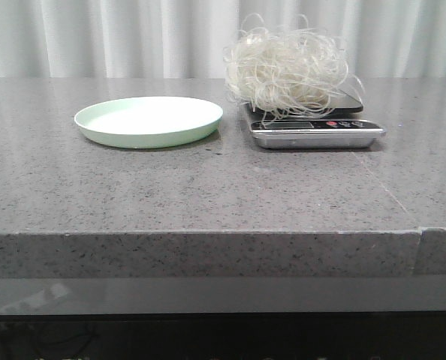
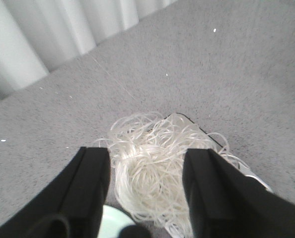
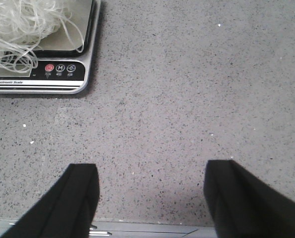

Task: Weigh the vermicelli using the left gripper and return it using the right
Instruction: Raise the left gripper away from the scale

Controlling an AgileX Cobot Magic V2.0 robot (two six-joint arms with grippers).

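Vermicelli (image 1: 287, 71): heaped on scale (image 1: 317, 132), beside empty plate (image 1: 148, 121). Left gripper (image 2: 146, 183) jaws spread above tangle; right gripper (image 3: 150, 196) jaws spread over bare worktop (image 3: 197, 89). Risk: stray loops snagging, strands left behind.

A grey speckled stone table (image 1: 208, 187) fills the scene, its thick front edge showing a seam near the right corner. Behind it hangs a pale, pleated curtain (image 1: 133, 37), evenly and softly lit. Below the table edge lies dark shadow.
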